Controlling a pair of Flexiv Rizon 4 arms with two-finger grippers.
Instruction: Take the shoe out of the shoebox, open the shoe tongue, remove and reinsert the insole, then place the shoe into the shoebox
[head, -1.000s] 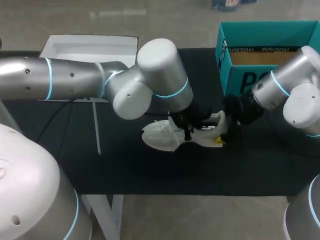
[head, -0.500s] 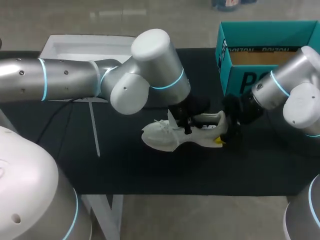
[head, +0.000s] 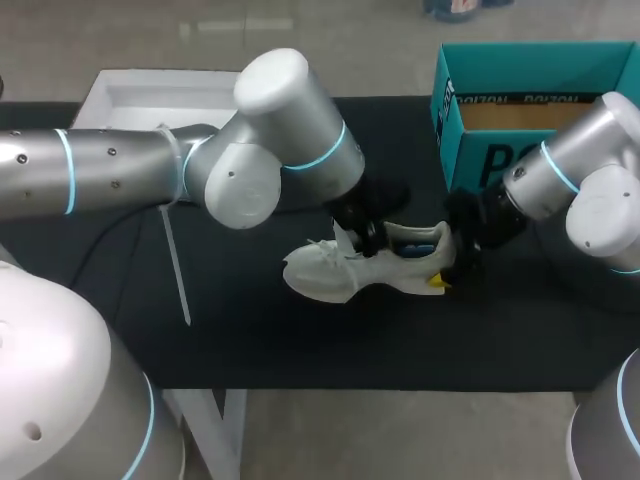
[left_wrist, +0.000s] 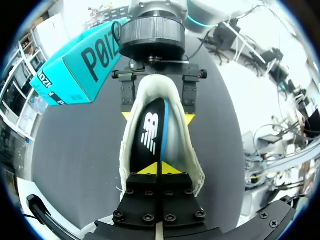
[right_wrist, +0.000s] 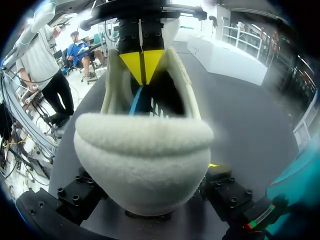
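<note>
Shoe (head: 340, 272) lies out of shoebox (head: 500, 150), on table (head: 250, 330) near its front corner, heel toward shoebox, toe away. Our right gripper (left_wrist: 158, 117) clamps padded heel from both sides. Our left gripper (left_wrist: 159, 169), farther from shoebox, has tips pinched narrow on insole (left_wrist: 150, 135) lying along shoe's long axis. We judge pull must run lengthwise. Collar fleecy, white; insole thin, black, blue-edged, flexible.

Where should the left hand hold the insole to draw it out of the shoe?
The insole's thin toe-side end, from above through the shoe's open collar. It stands tilted on edge there, so a narrow pinch fits across it; the right hand clamps the heel from both sides, blocking that end. The left hand looks shut there.
</note>
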